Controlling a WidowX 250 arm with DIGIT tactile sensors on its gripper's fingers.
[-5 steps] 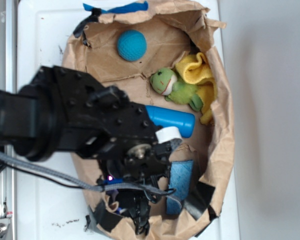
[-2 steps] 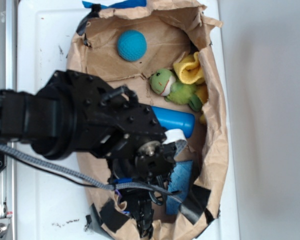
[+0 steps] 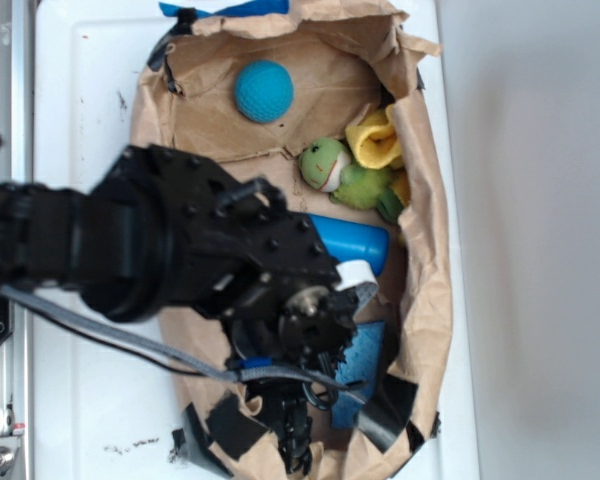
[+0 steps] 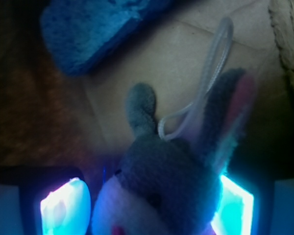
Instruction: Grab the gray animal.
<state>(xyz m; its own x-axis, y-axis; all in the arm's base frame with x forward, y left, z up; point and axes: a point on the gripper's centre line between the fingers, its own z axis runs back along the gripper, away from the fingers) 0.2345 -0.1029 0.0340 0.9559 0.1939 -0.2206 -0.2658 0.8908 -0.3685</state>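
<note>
In the wrist view the gray animal point(image 4: 161, 181), a plush bunny with a pink-lined ear, whitish face and a white cord loop point(image 4: 213, 63), lies on brown paper between my fingers. My gripper point(image 4: 147, 213) is open around its head. The right pad point(image 4: 235, 208) is against the fur, and the left pad point(image 4: 63, 210) stands a small gap away. In the exterior view the arm hides the bunny, and the gripper point(image 3: 292, 440) points down at the near end of the paper bag.
A crumpled brown paper bag point(image 3: 425, 250) lies open on the white surface. Inside are a green plush frog point(image 3: 345, 175), a yellow cloth point(image 3: 375, 140), a blue ball point(image 3: 263, 91), a blue cylinder point(image 3: 355, 243) and a blue cloth point(image 3: 365, 360) beside the gripper.
The arm has shifted right and deeper over the bag's near end. The bag's right wall has folded inward, covering more of the yellow cloth.
</note>
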